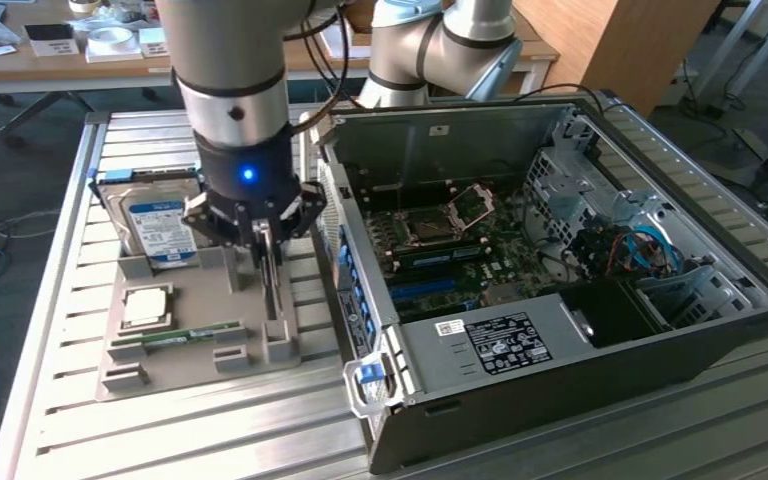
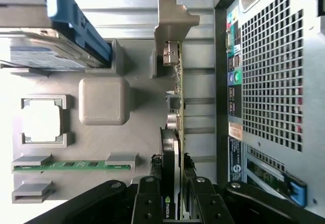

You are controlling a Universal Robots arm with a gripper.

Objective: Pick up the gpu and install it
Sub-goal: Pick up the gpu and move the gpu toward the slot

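Black gripper (image 2: 172, 164) clenches the gpu (image 2: 171, 137), which hangs on edge just above the grey tray (image 1: 204, 300) at the exterior view's left.

The card (image 2: 171, 155) is black with a green edge and pale silver bracket (image 2: 175, 18); the hard drive (image 1: 155, 222) silver with a blue-and-white label; the memory stick (image 2: 71, 166) green; the tray (image 2: 139, 132) grey; the hand (image 2: 174, 183) black; the counter (image 1: 197, 440) ribbed silver.
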